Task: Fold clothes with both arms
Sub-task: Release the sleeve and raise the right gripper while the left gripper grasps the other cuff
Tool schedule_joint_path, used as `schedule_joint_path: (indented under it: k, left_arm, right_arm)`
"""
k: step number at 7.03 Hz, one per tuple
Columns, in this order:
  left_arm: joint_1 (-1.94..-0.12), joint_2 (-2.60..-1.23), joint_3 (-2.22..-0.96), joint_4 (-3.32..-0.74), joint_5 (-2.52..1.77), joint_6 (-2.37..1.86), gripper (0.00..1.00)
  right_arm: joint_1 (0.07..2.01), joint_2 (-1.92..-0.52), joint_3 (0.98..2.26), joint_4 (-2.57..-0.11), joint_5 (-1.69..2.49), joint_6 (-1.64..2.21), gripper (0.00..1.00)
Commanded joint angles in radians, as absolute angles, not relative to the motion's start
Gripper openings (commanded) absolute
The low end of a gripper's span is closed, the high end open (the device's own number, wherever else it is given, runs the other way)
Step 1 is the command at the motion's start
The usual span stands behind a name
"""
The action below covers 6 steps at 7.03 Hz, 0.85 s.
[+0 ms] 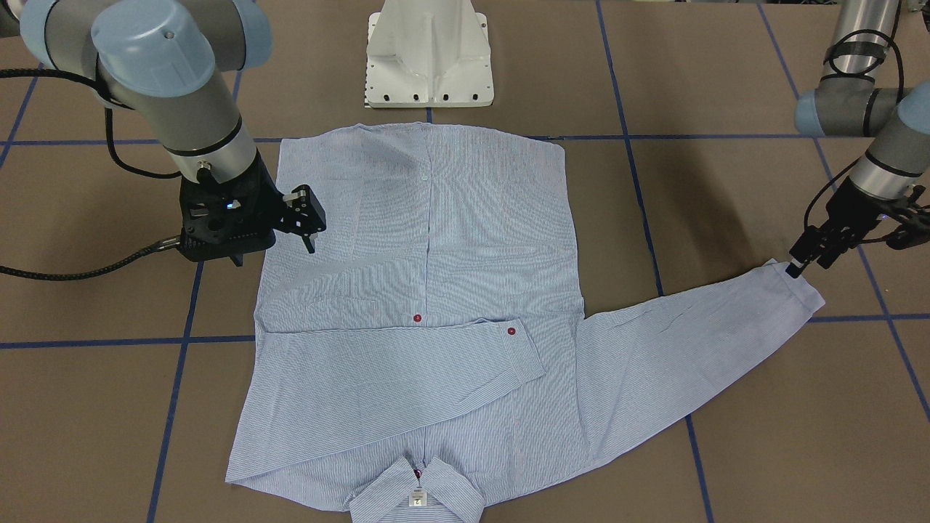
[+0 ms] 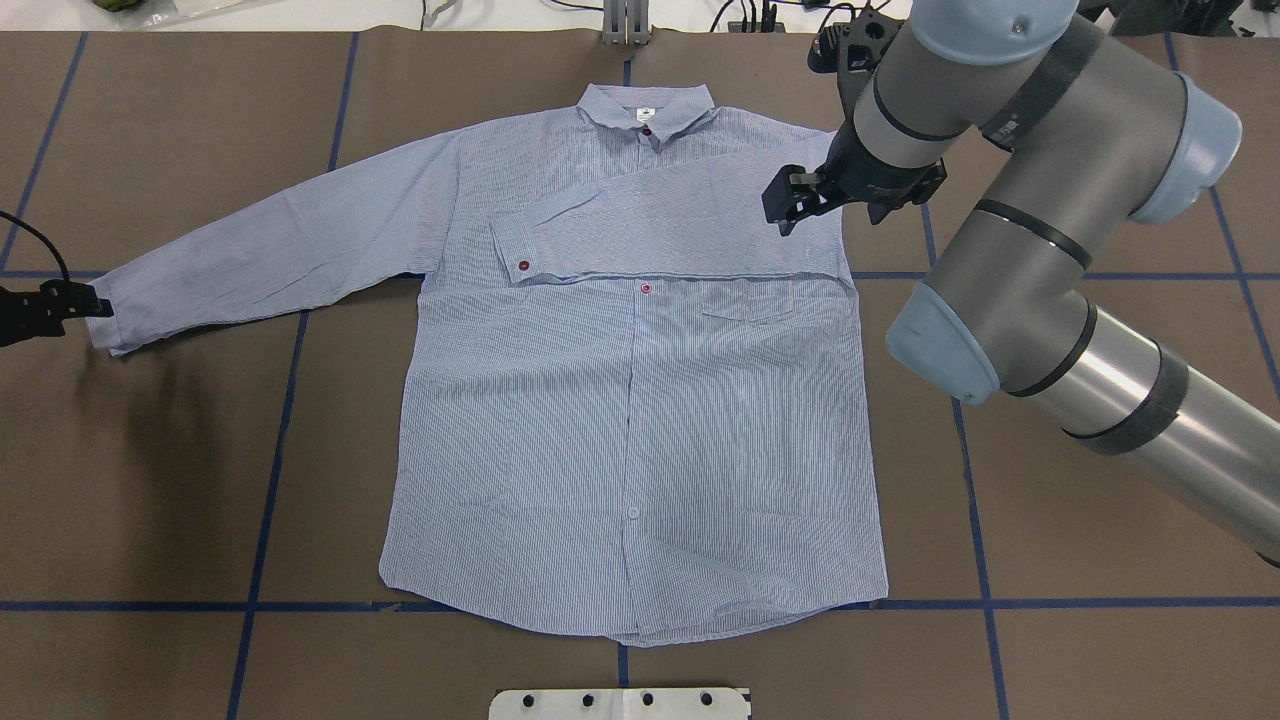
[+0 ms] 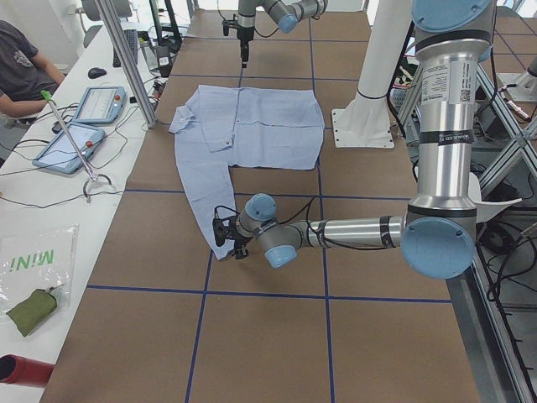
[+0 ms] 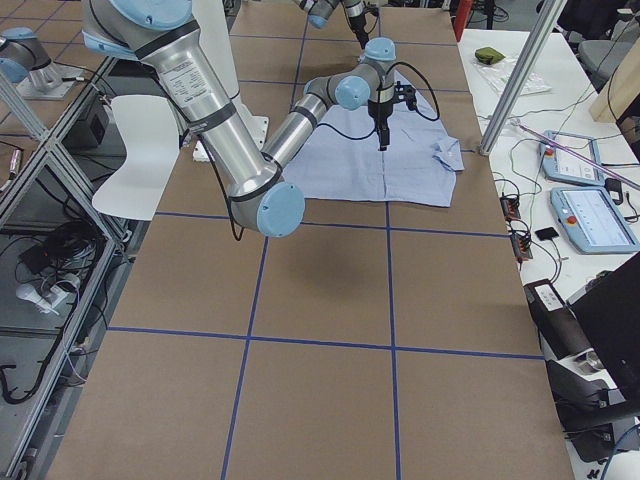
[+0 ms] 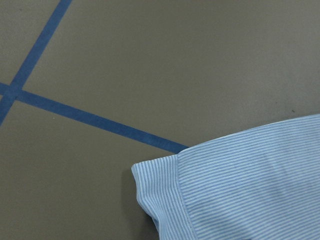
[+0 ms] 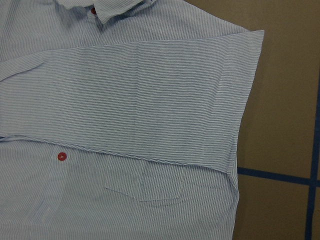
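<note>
The light-blue striped shirt (image 2: 630,420) lies flat and face up on the table (image 2: 150,480), collar (image 2: 645,100) on the far side. Its right sleeve (image 2: 680,225) is already folded across the chest. The left sleeve (image 2: 270,265) stretches out to the left, and the left gripper (image 1: 795,265) sits at its cuff (image 1: 799,290); I cannot tell whether the jaws have closed on it. The right gripper (image 2: 790,205) hovers over the folded sleeve, jaws seemingly parted and empty. To fold well, the left gripper should pinch both cuff layers, lift low, and carry the sleeve straight across, creasing at the shoulder seam without dragging the body.
</note>
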State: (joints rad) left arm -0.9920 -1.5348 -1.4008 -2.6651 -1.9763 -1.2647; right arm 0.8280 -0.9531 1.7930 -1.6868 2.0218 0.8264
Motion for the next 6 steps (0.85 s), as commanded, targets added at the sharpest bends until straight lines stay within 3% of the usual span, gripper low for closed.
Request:
schedule_joint_path:
  k: [1,4,6]
  left_arm:
    - [-0.986,-1.537,-1.391,-2.665,-1.97,-1.267,0.44]
    - [-0.986,-1.563,-1.364,-2.663,-1.97,-1.267,0.38]
    - [-0.988,-1.563,-1.367,-2.663,-1.97,-1.267,0.11]
  right_arm:
    - [0.827,-0.953,1.79,-1.687,2.023,0.827,1.0]
    - [0.827,-0.954,1.79,-1.687,2.022,0.827,1.0]
    - [0.831,-0.954,1.79,-1.687,2.023,0.825,1.0]
